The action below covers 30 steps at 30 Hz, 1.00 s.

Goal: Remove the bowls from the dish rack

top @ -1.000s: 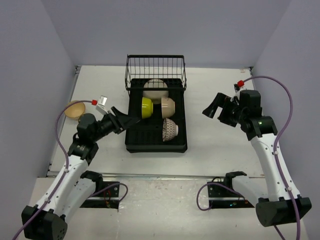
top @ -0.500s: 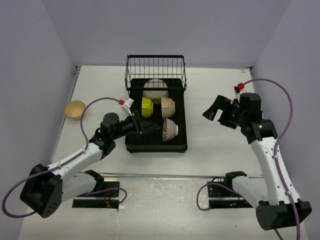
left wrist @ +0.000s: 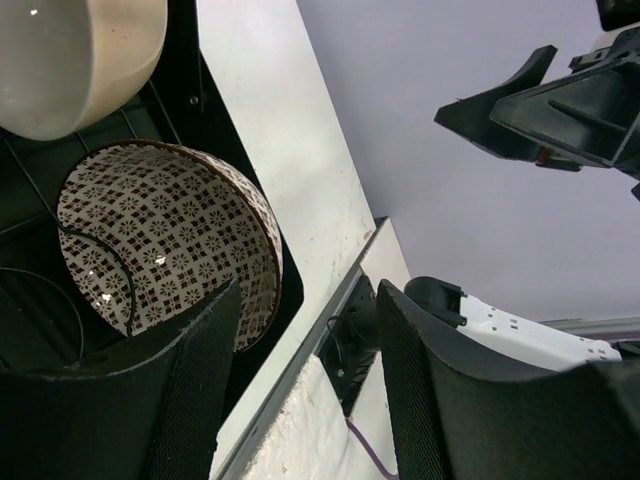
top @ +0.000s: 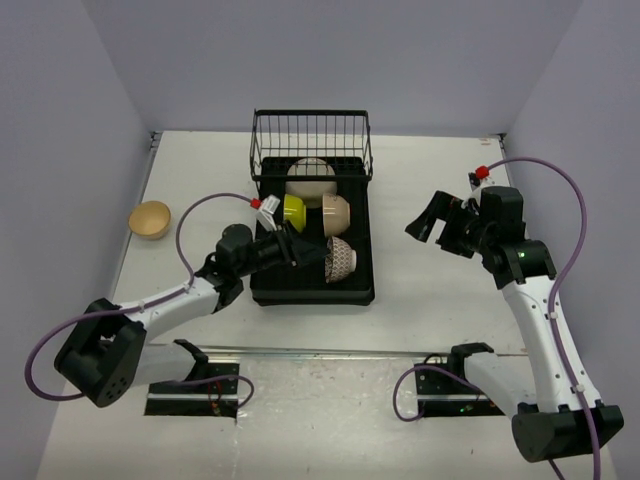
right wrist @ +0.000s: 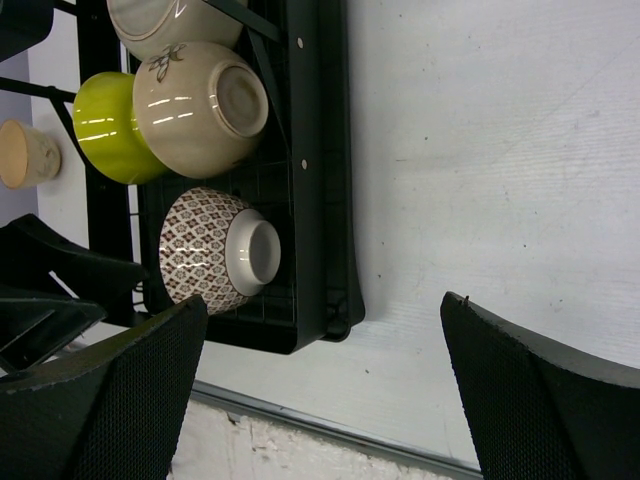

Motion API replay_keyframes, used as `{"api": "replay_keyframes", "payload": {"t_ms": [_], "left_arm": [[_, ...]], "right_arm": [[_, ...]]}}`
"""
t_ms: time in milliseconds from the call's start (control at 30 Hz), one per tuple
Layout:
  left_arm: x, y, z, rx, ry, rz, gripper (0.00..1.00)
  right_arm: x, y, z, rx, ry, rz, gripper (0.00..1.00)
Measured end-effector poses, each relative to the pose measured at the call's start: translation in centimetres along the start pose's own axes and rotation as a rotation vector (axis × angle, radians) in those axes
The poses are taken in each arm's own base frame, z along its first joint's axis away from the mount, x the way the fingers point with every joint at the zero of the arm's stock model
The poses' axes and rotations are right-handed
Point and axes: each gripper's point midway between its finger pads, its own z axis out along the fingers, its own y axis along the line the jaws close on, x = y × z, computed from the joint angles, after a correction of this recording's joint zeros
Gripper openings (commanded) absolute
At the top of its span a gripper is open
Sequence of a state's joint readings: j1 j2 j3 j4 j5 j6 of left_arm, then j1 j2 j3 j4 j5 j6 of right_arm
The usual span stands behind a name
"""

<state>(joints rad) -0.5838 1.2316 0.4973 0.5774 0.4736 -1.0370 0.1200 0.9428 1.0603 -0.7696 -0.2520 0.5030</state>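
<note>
My left pincer reaches in over the left rim of the dish rack, low above its gridded floor. Its jaws are spread apart and nothing is gripped between them. In the left wrist view one finger overlaps the lower rim of the patterned bowl, though I cannot tell whether they touch. That bowl lies on its side in the near right part of the rack, its mouth turned toward my left pincer and its pale foot toward the rack's right rim. In the middle of the rack the lime-yellow bowl and a cream bowl lie on their sides against each other, the lime one nearer the left rim. The larger cream bowl sits at the far end of the rack floor, just at the foot of the wire basket. A beige bowl stands upright on the table, well to the left of the rack. My right pincer hangs above the table to the right of the rack, apart from it, jaws wide and holding nothing. Its wrist view looks down on the rack's right rim between the two fingers.
</note>
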Motion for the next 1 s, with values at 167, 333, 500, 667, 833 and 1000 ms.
{"api": "replay_keyframes", "payload": {"t_ms": [167, 333, 500, 667, 833, 1000], "left_arm": [[1.5, 0.5, 1.3, -0.008, 0.025, -0.003, 0.56], [3.6, 1.3, 2.4, -0.031, 0.068, -0.024, 0.54], [3.7, 1.7, 3.2, -0.051, 0.064, -0.031, 0.48], [2.9, 1.5, 4.1, -0.059, 0.037, -0.03, 0.43], [3.4, 2.0, 5.4, -0.079, 0.046, -0.032, 0.38], [3.8, 2.3, 6.4, -0.087, 0.055, -0.032, 0.25]], "right_arm": [[0.0, 0.0, 0.0, 0.0, 0.0, 0.0, 0.99], [0.0, 0.0, 0.0, -0.001, -0.002, -0.007, 0.99], [0.0, 0.0, -0.1, -0.002, -0.004, -0.008, 0.99], [-0.1, 0.2, -0.6, -0.011, -0.019, -0.012, 0.99], [-0.2, 0.3, -0.8, -0.016, -0.028, -0.016, 0.99], [-0.2, 0.3, -0.8, -0.015, -0.027, -0.018, 0.99]]}}
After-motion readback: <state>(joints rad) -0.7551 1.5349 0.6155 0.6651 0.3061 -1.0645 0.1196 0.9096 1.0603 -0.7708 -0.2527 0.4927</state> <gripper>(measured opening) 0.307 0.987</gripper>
